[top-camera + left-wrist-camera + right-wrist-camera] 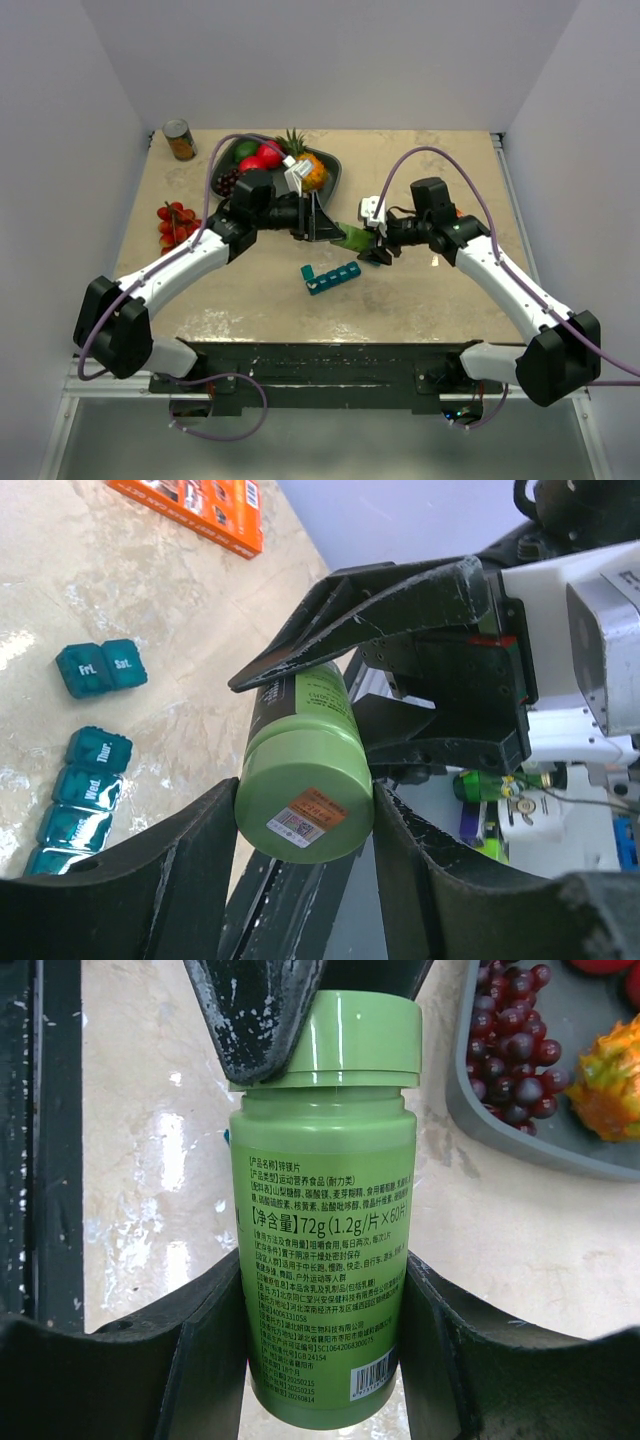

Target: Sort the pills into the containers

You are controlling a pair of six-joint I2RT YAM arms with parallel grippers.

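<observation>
Just beyond the teal pill containers (331,277), the left gripper (335,232) clamps the green bottle's (355,239) cap (365,1040); the right gripper (378,250) grasps its body.

Two grippers, the left gripper (305,810) and the right gripper (320,1280), are sharing one green bottle (352,240), while one can (179,140) and one orange box (190,505) are sitting apart from them. The containers (332,276) are lying as two teal strips, one short strip (100,668) showing two cubes and one longer strip (80,790) showing at least four, its end being cut off by a finger. One dark tray (465,1060) is holding one pineapple (310,170), one bunch of dark grapes (228,182), one green fruit (245,150) and what is looking like two red fruits (262,158), and one cluster of small red fruit (175,222) is lying outside it.
</observation>
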